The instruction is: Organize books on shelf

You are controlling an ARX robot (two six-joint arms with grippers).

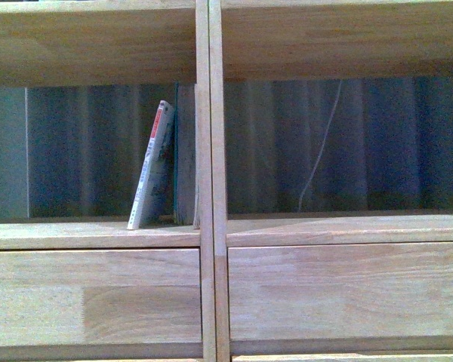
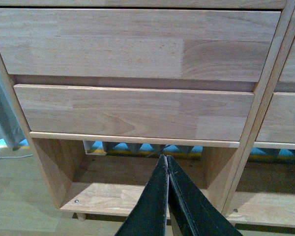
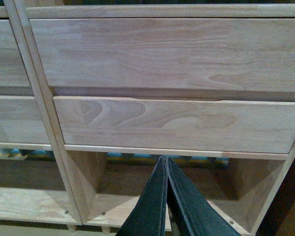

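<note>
Leaning against the teal book (image 1: 184, 154), the thin paperback (image 1: 152, 166) tilts in the left cubby of the shelf (image 1: 211, 234), both hard by the central divider (image 1: 211, 113). A pale cord (image 1: 321, 143) hangs behind the right cubby. Left gripper (image 2: 166, 160) and right gripper (image 3: 165, 161) sit pressed together, empty, facing the drawer fronts (image 2: 132, 110).

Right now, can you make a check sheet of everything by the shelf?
Surface: light-wood shelf, cubby board bare beside the books.
Job's things: thin paperback leans toward the teal book, which stands by the central divider.
Clutter: nothing seen.
Grippers: left pincer shut, holding nothing, facing the drawer fronts; right pincer shut, holding nothing.
Cables: thin pale cord hangs behind the right cubby.
Surroundings: curtain-like backdrop behind the shelf; wooden floor.
</note>
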